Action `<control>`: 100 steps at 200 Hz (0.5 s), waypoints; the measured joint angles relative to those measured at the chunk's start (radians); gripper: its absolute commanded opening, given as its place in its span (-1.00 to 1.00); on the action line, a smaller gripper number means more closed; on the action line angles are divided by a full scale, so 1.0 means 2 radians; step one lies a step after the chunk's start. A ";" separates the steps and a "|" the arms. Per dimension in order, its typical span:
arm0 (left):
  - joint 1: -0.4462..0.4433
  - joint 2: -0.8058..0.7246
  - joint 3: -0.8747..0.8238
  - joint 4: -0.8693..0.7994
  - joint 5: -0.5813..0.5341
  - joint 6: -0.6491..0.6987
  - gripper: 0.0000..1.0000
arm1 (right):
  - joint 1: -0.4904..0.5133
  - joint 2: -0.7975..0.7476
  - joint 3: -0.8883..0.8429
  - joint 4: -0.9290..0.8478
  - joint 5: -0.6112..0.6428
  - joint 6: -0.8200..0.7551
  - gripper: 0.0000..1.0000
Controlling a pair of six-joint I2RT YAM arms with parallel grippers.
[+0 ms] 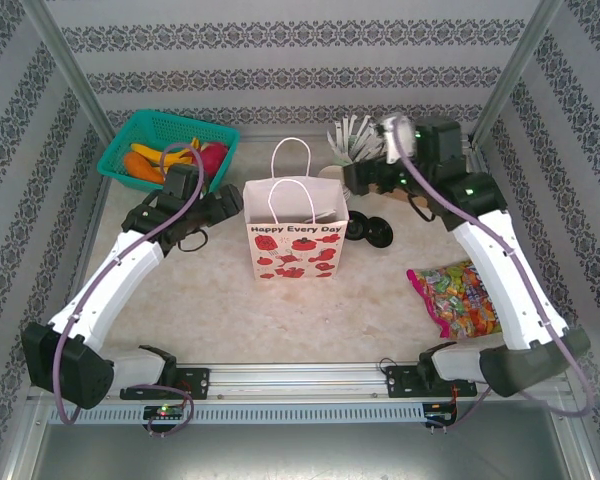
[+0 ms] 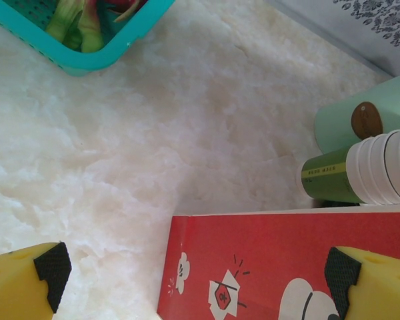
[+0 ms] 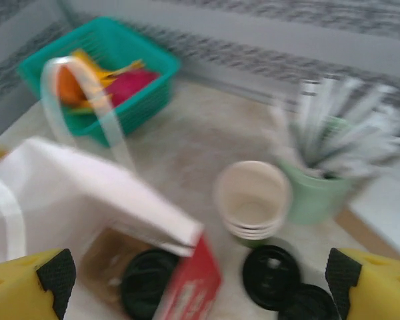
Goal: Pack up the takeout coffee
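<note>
Paper bag (image 1: 293,240) walls are flimsy, so with the takeout coffee (image 3: 147,287) seemingly inside, blurred, and left pincer (image 2: 197,270) and right pincer (image 3: 199,273) both gaping empty beside it, 1 snagged handle (image 3: 100,110) could tip everything over.

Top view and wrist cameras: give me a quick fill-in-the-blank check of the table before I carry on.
The paper bag is printed with "Happy Every ____".
The top cup of the stack has no ____ on it.
The bag of sweets lies beside the ____ arm.
The left end effector and the right end effector are both ____.
Missing words: Day; lid; right; open.
</note>
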 measured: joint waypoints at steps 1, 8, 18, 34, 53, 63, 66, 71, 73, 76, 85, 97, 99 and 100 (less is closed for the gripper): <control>0.000 -0.001 0.000 0.001 0.000 0.000 0.99 | -0.002 -0.001 -0.002 0.001 0.002 0.002 0.96; 0.000 -0.006 -0.006 0.007 0.000 0.000 0.99 | -0.025 -0.003 -0.017 0.011 0.012 0.018 0.96; 0.000 -0.014 -0.014 0.018 0.003 0.000 0.99 | -0.055 0.002 -0.035 0.024 0.028 0.040 0.96; 0.000 -0.025 -0.027 0.036 0.011 0.000 0.99 | -0.098 0.026 -0.052 0.030 0.054 0.072 0.95; 0.000 -0.039 -0.042 0.058 0.018 0.001 0.99 | -0.140 0.072 -0.054 0.034 0.070 0.105 0.93; 0.000 -0.045 -0.049 0.069 0.024 0.002 0.99 | -0.163 0.101 -0.055 0.038 0.071 0.123 0.90; 0.000 -0.047 -0.051 0.073 0.026 0.002 0.99 | -0.168 0.108 -0.055 0.039 0.071 0.128 0.90; 0.000 -0.050 -0.054 0.078 0.030 0.004 0.99 | -0.177 0.122 -0.054 0.041 0.070 0.135 0.89; 0.000 -0.051 -0.055 0.079 0.032 0.004 0.99 | -0.180 0.128 -0.054 0.042 0.069 0.138 0.89; 0.000 -0.053 -0.056 0.083 0.035 0.006 0.99 | -0.185 0.137 -0.052 0.042 0.069 0.142 0.89; 0.000 -0.056 -0.058 0.091 0.042 0.010 0.99 | -0.196 0.168 -0.042 0.040 0.069 0.147 0.89; 0.000 -0.058 -0.058 0.102 0.052 0.016 0.99 | -0.206 0.212 -0.015 0.031 0.069 0.147 0.89; 0.000 -0.059 -0.058 0.104 0.054 0.018 0.99 | -0.207 0.220 -0.009 0.029 0.069 0.147 0.89; 0.000 -0.059 -0.058 0.104 0.054 0.018 0.99 | -0.207 0.225 -0.004 0.028 0.070 0.147 0.89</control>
